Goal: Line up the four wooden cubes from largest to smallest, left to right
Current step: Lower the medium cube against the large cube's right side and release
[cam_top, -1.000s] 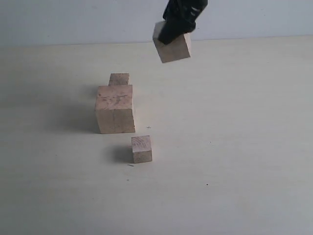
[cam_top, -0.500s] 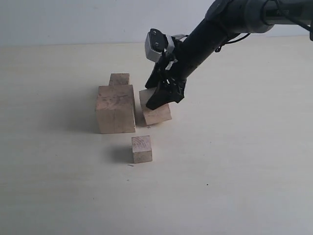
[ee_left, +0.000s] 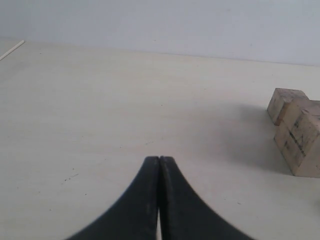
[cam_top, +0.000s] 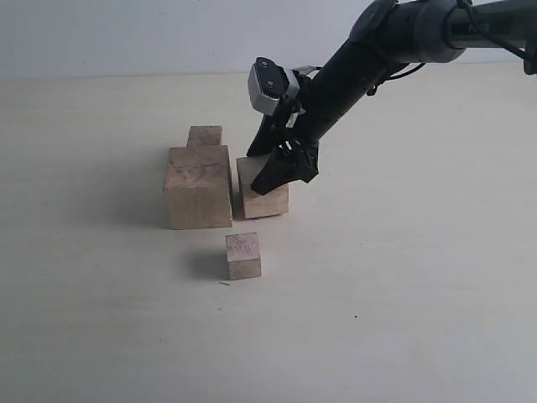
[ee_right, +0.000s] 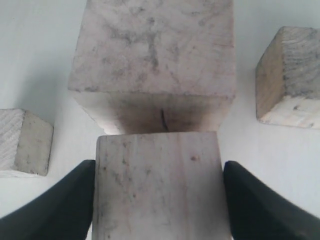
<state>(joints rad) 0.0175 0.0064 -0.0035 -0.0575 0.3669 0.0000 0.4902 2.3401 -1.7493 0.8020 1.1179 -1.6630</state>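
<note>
Four wooden cubes on a pale table (cam_top: 403, 277); right arm reaching in from the far right.

(a) Big cube (cam_top: 198, 186) stands left of centre.
(b) Held cube (cam_top: 267, 201), next in size, sits level just right of the big cube, its face close against it; whether the two touch cannot be told.
(c) Far cube (cam_top: 205, 135), small, lies directly behind the big cube.
(d) Near cube (cam_top: 243, 256), small, stands apart in front, nearer than the held cube.

Right claw (cam_top: 284, 175) comes down on the held cube from above, one finger (ee_right: 65, 200) pressed to each side face: closed on it at cube width. Left claw (ee_left: 159, 165) has its jaws pressed together, gripping nothing, high over bare table well left of the big cube (ee_left: 300, 145).
</note>
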